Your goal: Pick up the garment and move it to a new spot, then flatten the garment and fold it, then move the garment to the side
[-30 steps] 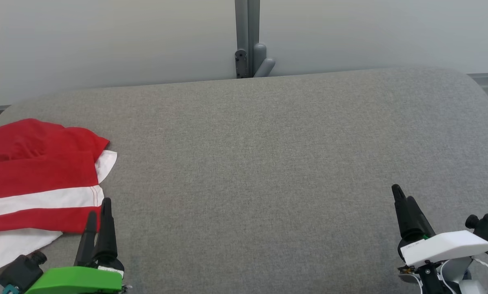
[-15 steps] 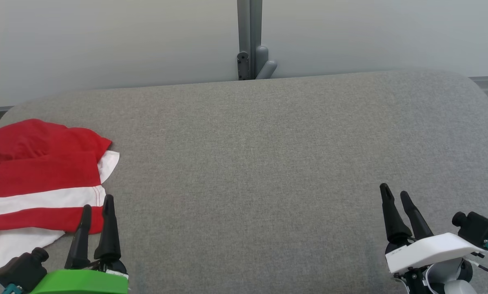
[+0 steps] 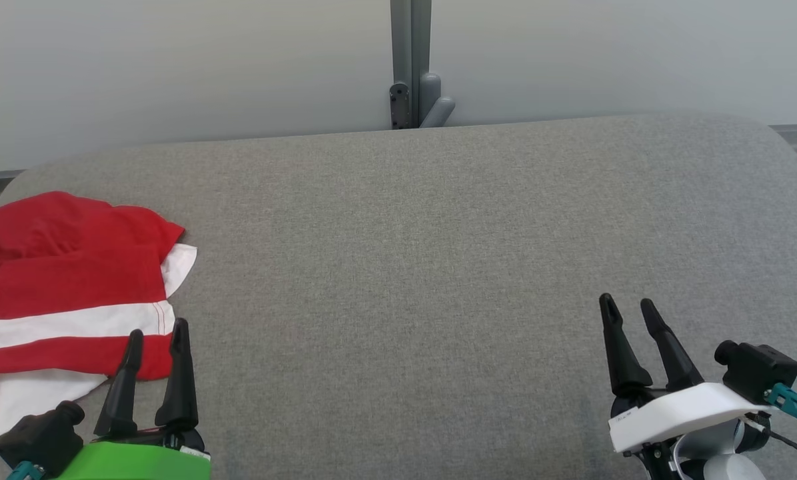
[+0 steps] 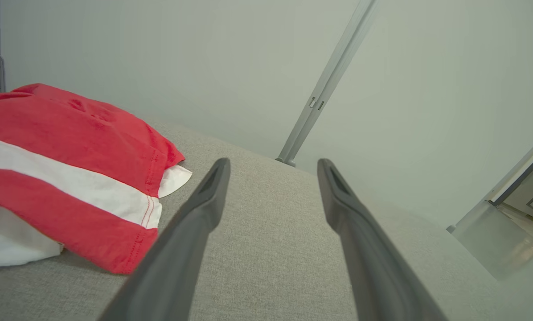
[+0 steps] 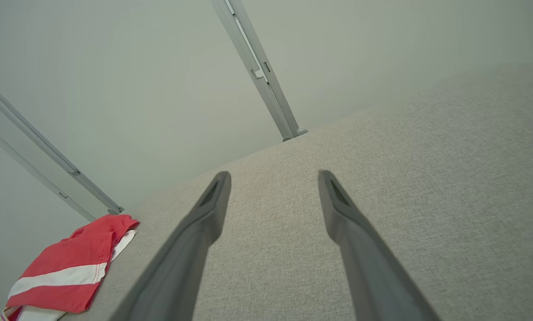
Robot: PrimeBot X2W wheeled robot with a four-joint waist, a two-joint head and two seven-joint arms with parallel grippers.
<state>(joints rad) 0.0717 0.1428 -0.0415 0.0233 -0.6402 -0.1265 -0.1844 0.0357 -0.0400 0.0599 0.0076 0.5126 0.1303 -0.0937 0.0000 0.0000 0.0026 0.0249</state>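
Found garment (image 3: 65, 280) heaped at 9 o'clock on grey pad (image 3: 438, 267), just beside left gripper (image 3: 157, 329), whose fingers are spread and empty. Logged right gripper (image 3: 626, 301) at 4 o'clock, likewise spread, empty, well apart from cloth. Judged step as pick-up: reach left toward 10 o'clock, pinch a raised red fold rather than the flat hem, lift slowly to avoid dragging.

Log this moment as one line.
garment: crumpled, left end of grey surface | left hand: open, empty, beside garment | right hand: open, empty, over bare surface
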